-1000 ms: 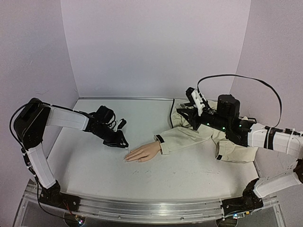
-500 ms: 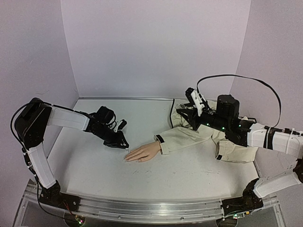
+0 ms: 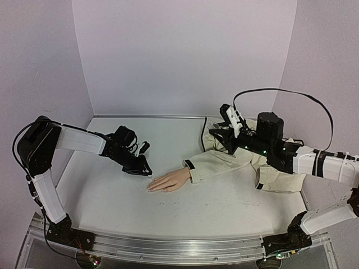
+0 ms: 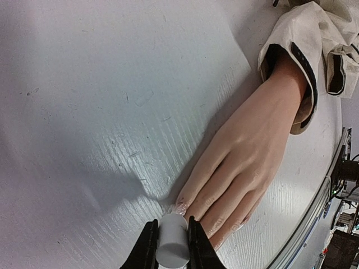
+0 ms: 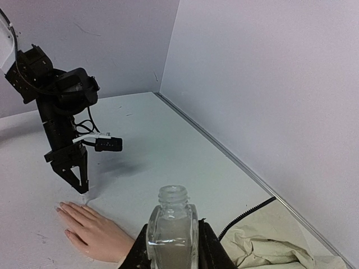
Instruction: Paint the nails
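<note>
I find the left fingers [image 4: 147, 246] clamped on a white brush cap [image 4: 173, 241] held at the nails [image 4: 182, 208] of the mannequin hand [image 4: 247, 151] lying flat on the surface [image 4: 84, 112] — apparently to dab them — while the right fingers [image 5: 206, 242] grip the open bottle [image 5: 172, 235] upright, likely against spilling.

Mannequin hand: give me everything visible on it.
The pale skin-coloured, smooth plastic-looking mannequin hand lies palm down, flat on the white table, fingers outstretched and close together, pointing toward the left arm. Its wrist comes out of a beige fabric sleeve with a dark-lined cuff. Its tiny nails barely stand out. The left claw, shut on a small white cylinder, sits at the fingertips; contact unclear.
</note>
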